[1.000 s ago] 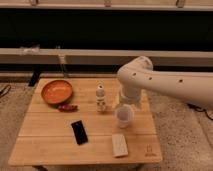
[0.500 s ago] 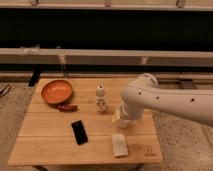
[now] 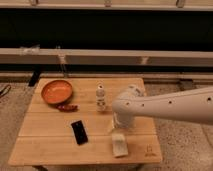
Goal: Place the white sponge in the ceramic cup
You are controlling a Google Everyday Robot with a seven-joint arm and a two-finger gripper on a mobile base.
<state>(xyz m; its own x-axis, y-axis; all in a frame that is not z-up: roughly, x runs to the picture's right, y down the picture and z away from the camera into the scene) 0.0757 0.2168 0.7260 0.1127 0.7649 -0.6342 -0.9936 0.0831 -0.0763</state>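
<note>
The white sponge [image 3: 119,145] lies flat on the wooden table [image 3: 45,145] near the front edge, right of centre. My gripper [image 3: 119,126] hangs from the white arm [image 3: 165,106], which reaches in from the right. It is just above and behind the sponge. The ceramic cup is hidden behind the arm and gripper.
A small white bottle [image 3: 100,97] stands just left of the arm. A black phone [image 3: 79,132] lies left of the sponge. An orange bowl [image 3: 56,91] sits at the back left with a small red item [image 3: 66,107] in front of it. A bench runs behind the table.
The arm has swung forward and down over the cup, which showed a second ago and is now covered. The gripper is closer to the sponge. The sponge has not moved.
</note>
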